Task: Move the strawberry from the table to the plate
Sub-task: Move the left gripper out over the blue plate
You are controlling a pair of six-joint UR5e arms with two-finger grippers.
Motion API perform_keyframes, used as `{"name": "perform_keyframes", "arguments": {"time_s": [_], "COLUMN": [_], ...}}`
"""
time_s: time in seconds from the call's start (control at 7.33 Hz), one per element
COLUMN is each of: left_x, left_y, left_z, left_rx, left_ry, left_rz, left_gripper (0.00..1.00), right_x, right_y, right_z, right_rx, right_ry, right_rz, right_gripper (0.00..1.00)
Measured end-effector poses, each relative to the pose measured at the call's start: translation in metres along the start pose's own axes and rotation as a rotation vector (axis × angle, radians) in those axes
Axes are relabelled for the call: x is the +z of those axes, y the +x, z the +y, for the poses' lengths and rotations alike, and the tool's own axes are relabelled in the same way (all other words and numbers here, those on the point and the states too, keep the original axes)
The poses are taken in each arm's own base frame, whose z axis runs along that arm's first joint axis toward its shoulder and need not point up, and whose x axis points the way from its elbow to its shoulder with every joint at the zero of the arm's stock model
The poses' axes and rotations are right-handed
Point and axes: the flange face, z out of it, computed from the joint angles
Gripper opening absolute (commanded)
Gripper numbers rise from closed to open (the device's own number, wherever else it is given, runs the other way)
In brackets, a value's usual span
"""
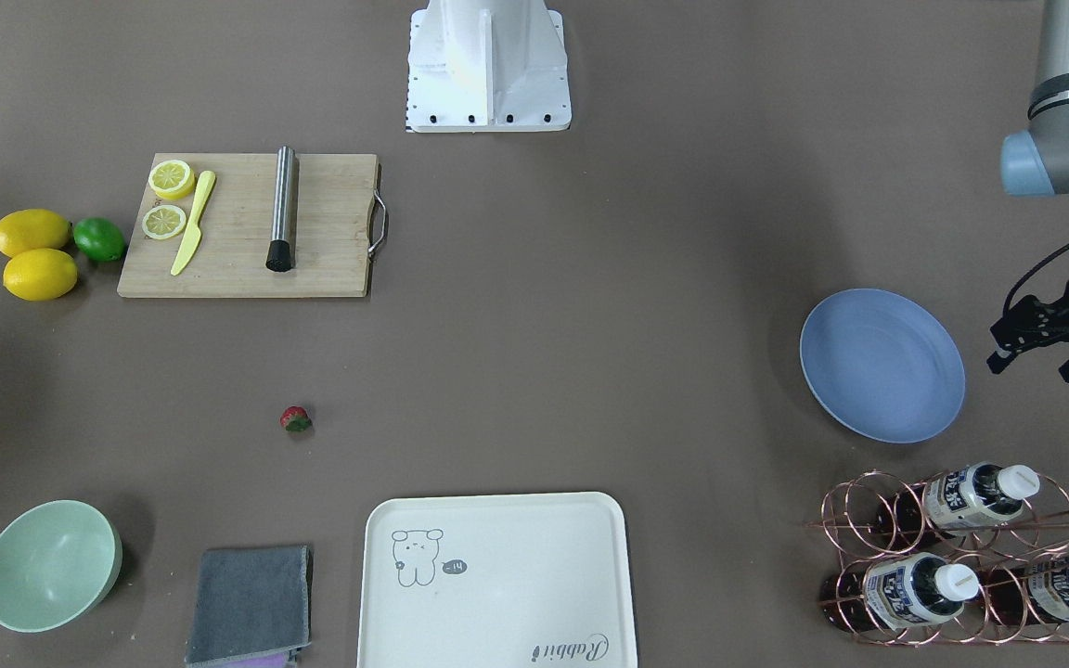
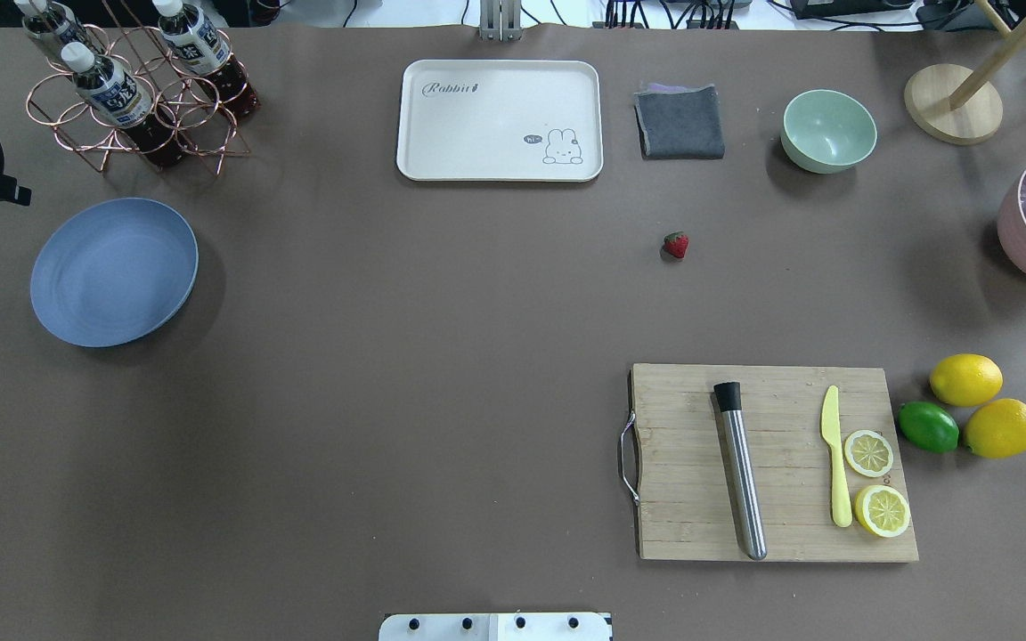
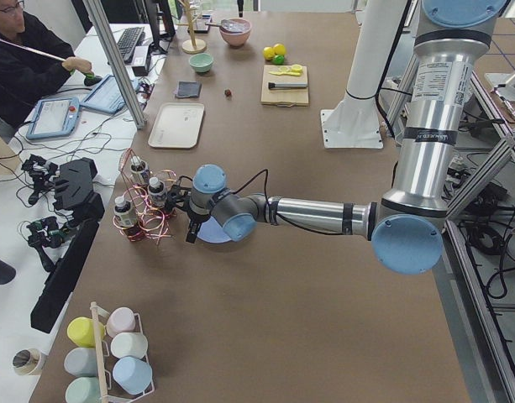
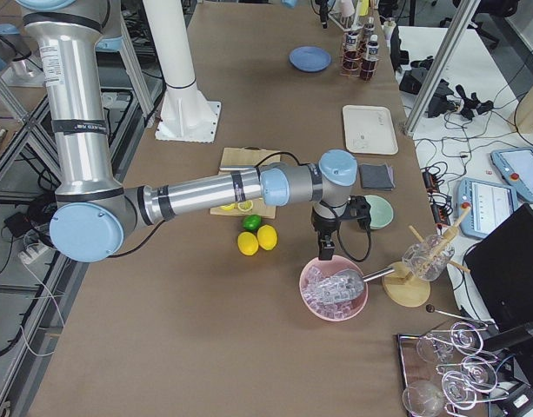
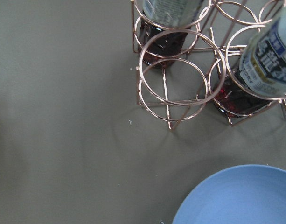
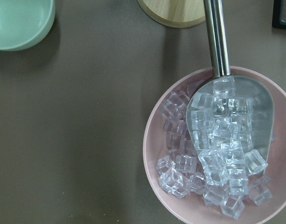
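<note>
The small red strawberry lies alone on the grey-brown table, between the cutting board and the cream tray. Far across the table sits the round blue plate, with nothing in it. My left gripper hovers just outside the plate's rim, near the bottle rack, with its fingers apart and nothing held. My right gripper hangs over the pink ice bowl, far from the strawberry. It shows only in the right side view, open and holding nothing.
A wooden cutting board carries lemon halves, a yellow knife and a steel muddler, with lemons and a lime beside it. Mint bowl, grey cloth, cream tray, copper bottle rack and ice bowl ring the table.
</note>
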Motion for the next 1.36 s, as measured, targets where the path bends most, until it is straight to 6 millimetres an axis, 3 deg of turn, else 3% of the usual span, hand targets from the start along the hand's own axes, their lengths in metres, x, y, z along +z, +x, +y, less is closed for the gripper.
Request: {"name": "perform_keyframes", "arguments": {"time_s": [0.14,0.27,0.55,0.68,1.09,1.36], "left_x": [0.015,0.031,0.05,0.057,0.063,0.064], "left_y": [-0.004,-0.009,-0.014,-0.014,-0.014,-0.014], "left_z": [0.014,0.027,0.041,0.044,0.048,0.048], "left_rx": [0.008,0.018,0.025,0.025,0.027,0.027], "left_ry": [0.0,-0.01,-0.035,-0.046,-0.059,-0.06], "left_rz": [0.021,0.033,0.037,0.035,0.034,0.034], "left_gripper": [0.96,0.8,0.74,0.65,0.25,0.22], "right_x": [0.0,0.0,0.001,0.002,0.003,0.004], "right_y": [-0.004,-0.005,-0.007,-0.008,-0.008,-0.007], "right_z": [-0.002,-0.002,-0.002,-0.002,-0.002,-0.002], "right_rx": [0.002,0.004,0.008,0.011,0.015,0.017], "right_ry": [0.0,0.0,-0.003,-0.003,-0.006,-0.008], "right_rz": [-0.002,-0.004,-0.009,-0.01,-0.01,-0.009], "right_gripper": [1.0,1.0,1.0,1.0,1.0,1.0]}}
